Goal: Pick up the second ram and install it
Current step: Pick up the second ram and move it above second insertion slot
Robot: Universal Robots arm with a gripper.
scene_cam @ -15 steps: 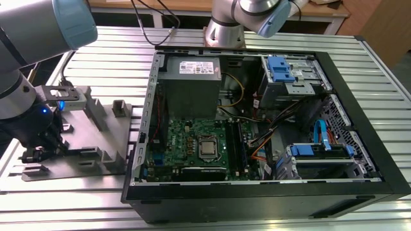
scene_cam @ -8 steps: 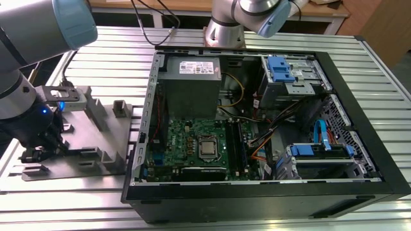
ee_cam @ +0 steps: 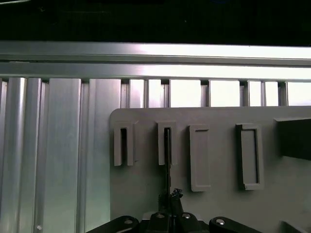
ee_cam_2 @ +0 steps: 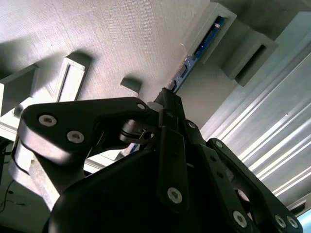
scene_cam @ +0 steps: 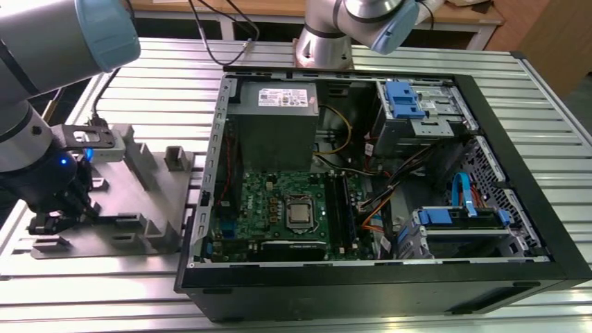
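While the open computer case (scene_cam: 370, 288) with its motherboard (scene_cam: 268, 208) sits on the exterior view's right, the arm is way over on that view's left. There the hand (scene_cam: 55, 216) is down on the grey fixture block (scene_cam: 138, 173), which lies on the slatted metal tabletop (scene_cam: 148, 62).

Second wrist view: the dark fingers (ee_cam_2: 170, 111) look pinched onto the near end of the second ram (ee_cam_2: 186, 64). It's a thin stick with a blue edge, and its far end sits in a raised holder (ee_cam_2: 221, 22) on the block.

First wrist view, same deal: the stick (ee_cam: 167, 160) stands on edge, running from a slotted holder (ee_cam: 166, 143) straight into the closed-up hand (ee_cam: 170, 198).
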